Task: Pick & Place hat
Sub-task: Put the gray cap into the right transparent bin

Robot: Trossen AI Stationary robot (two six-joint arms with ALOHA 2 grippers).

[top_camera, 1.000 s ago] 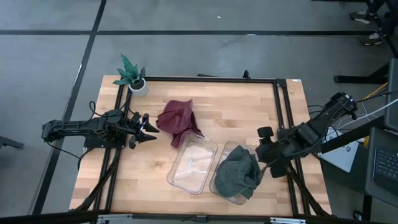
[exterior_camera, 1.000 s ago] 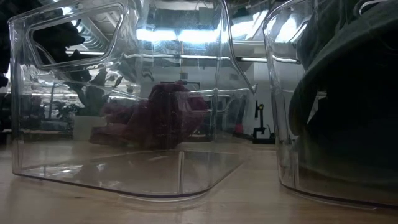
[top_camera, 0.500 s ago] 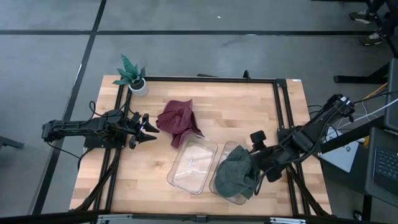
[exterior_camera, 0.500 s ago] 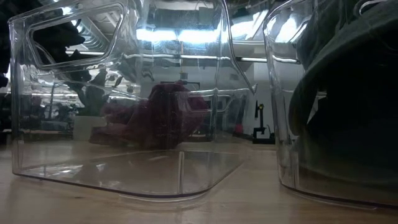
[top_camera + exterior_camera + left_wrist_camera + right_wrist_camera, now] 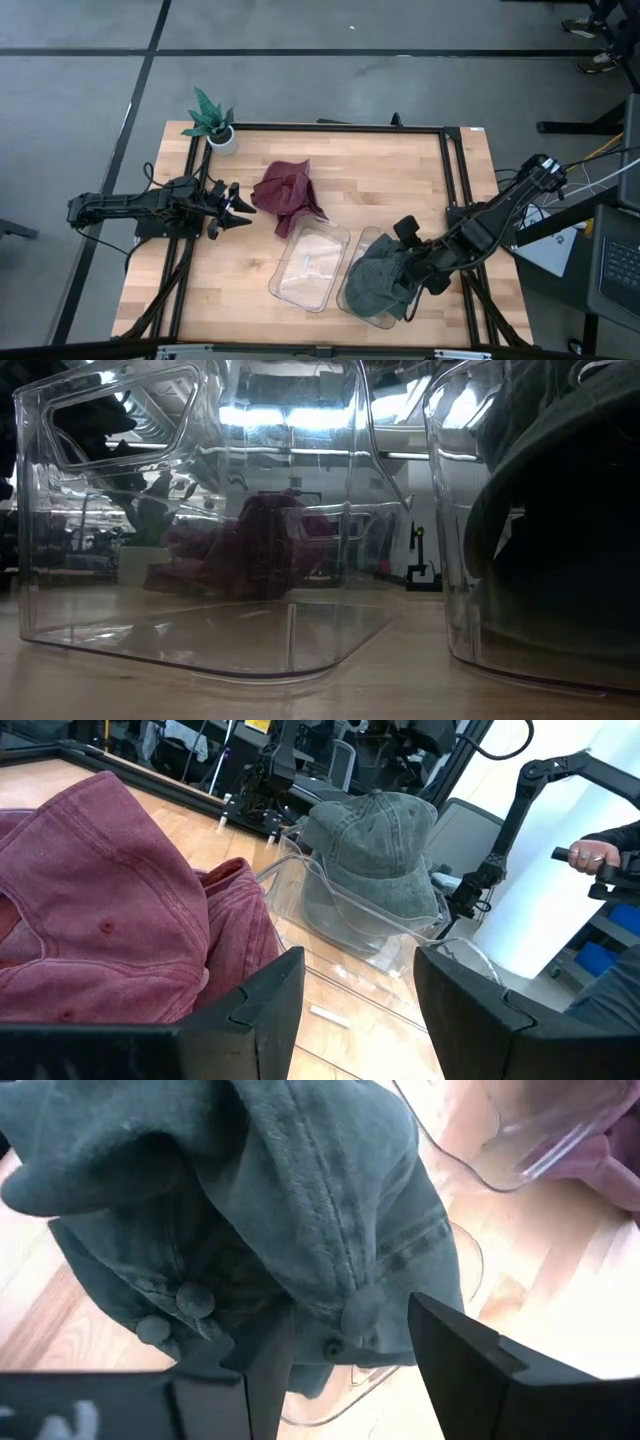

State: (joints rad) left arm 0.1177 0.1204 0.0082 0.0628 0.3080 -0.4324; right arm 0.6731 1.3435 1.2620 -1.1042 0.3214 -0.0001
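Observation:
A grey-green hat (image 5: pixel 378 280) lies bunched in the right clear bin (image 5: pixel 352 305), spilling over its rim. It also shows in the left wrist view (image 5: pixel 375 845) and fills the right wrist view (image 5: pixel 300 1190). My right gripper (image 5: pixel 408 257) is open, right above the hat's right side (image 5: pixel 345 1370). A dark red hat (image 5: pixel 286 195) lies crumpled on the table, beyond the left clear bin (image 5: pixel 310 265). My left gripper (image 5: pixel 238 208) is open and waits just left of the red hat (image 5: pixel 100 910), pointing at it (image 5: pixel 358 1020). My right gripper comes at the grey-green hat from the table's right, slanting down, with its open fingers (image 5: pixel 460 1370) on either side of a seamed fold of the crown (image 5: pixel 360 1305). Whether the fingers touch the cloth, I cannot tell.
The left clear bin holds only a small slip of paper (image 5: pixel 318 262). A potted plant (image 5: pixel 212 120) stands at the table's far left corner. Black frame rails (image 5: pixel 450 180) run along the table's edges. In the left wrist view a person's hand (image 5: pixel 590 855) shows beyond the table.
My right gripper has moved toward the table's left, from beside the right bin to over the grey-green hat in it. The left arm and the red hat have kept still.

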